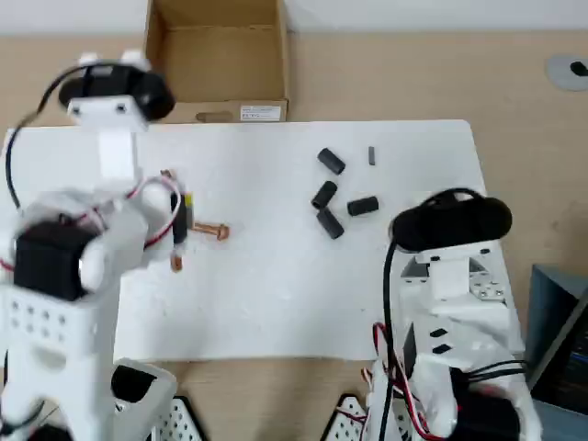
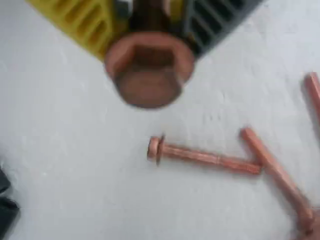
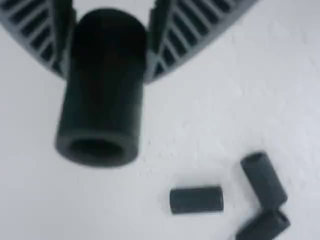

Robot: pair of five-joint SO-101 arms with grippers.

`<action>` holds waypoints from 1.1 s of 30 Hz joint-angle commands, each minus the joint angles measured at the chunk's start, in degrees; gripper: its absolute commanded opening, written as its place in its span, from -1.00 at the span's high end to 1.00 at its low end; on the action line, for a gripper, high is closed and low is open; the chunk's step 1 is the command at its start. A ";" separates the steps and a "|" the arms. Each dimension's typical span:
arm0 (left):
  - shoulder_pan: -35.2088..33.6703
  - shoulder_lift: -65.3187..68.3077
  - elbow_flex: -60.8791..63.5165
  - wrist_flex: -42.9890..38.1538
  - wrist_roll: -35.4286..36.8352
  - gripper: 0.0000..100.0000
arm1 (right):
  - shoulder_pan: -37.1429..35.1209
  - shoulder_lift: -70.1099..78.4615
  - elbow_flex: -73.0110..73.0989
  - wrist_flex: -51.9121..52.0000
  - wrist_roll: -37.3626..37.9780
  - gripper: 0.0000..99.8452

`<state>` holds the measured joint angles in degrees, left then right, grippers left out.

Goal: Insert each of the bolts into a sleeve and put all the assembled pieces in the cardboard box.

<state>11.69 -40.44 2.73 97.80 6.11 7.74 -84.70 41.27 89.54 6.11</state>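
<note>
In the left wrist view my left gripper [image 2: 150,12] is shut on a copper bolt [image 2: 149,70], its hex head facing the camera above the white mat. Loose bolts [image 2: 202,156] [image 2: 277,172] lie crossed beneath it, and a third bolt [image 2: 312,90] lies at the picture's edge. From above, the left gripper [image 1: 181,220] hangs over the mat's left part. My right gripper [image 3: 110,30] is shut on a black sleeve [image 3: 102,100], open end toward the camera. Loose sleeves [image 3: 196,199] [image 3: 263,179] lie below it. The cardboard box [image 1: 216,101] stands behind the mat.
The white mat [image 1: 276,303] covers the table's middle. Several black sleeves [image 1: 329,195] are clustered on its right half, with a small dark pin [image 1: 371,156] behind them. The right arm's body [image 1: 450,220] stands at the mat's right edge.
</note>
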 commanded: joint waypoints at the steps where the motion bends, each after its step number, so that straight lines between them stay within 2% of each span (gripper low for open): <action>1: -0.18 -9.89 10.37 -4.48 3.34 1.00 | -1.80 -4.26 7.08 -5.19 -2.99 0.98; 9: -0.26 -32.31 34.20 -19.52 9.58 1.00 | -11.56 -11.03 19.56 -12.75 -10.81 0.98; 16: -0.26 -51.82 50.81 -31.82 10.55 1.00 | -19.03 -14.11 24.92 -18.99 -11.78 0.98; 20: 0.00 -61.93 57.58 -36.04 10.46 1.00 | -24.04 -15.43 27.21 -21.71 -11.96 0.98; 24: 0.35 -64.22 59.96 -36.22 10.90 1.00 | -30.55 -17.36 30.99 -25.49 -12.04 0.98; 29: 0.44 -63.87 57.58 -36.57 17.58 1.00 | -39.87 -20.79 36.09 -30.42 -11.78 0.98; 33: 0.62 -63.87 56.70 -36.57 19.60 1.00 | -46.55 -23.34 38.73 -31.12 -11.69 0.98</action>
<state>11.60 -104.00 62.51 62.90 24.48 -34.73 -103.60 79.52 60.35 -5.32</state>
